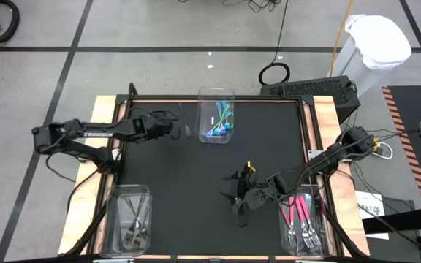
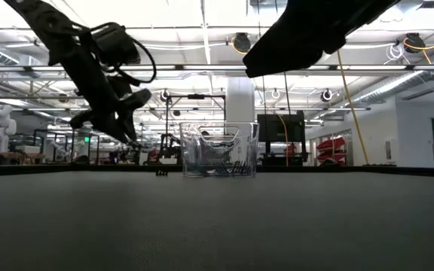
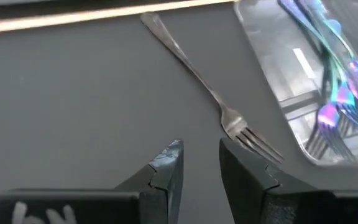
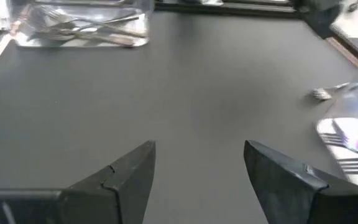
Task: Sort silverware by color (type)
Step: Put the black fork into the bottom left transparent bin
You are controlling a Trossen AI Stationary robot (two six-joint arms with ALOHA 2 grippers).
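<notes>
A lone plain silver metal fork (image 3: 213, 99) lies flat on the black table (image 1: 174, 197), just beside the clear plastic bin of teal-handled forks (image 1: 216, 124) at the far edge. Its tines point toward the left claw (image 3: 197, 165), handle running away from it. That claw hovers just short of the tines, slightly parted, holding nothing. The right claw (image 4: 197, 174), wide open and empty, hangs well apart near the bin of pink-handled forks (image 1: 302, 219); the left arm looks the one to take it.

A polished silver metal fork (image 3: 213, 102) lies on the matt black table mat (image 1: 196, 190), which looks smooth. The clear, glossy plastic bin (image 1: 215, 98) holds shiny metal forks with iridescent blue-teal handles (image 1: 221, 124). Another clear plastic bin (image 1: 302, 245) holds glossy pink-handled forks (image 1: 300, 212) with silver metal heads. Pale bare wood (image 1: 108, 108) edges the table.
</notes>
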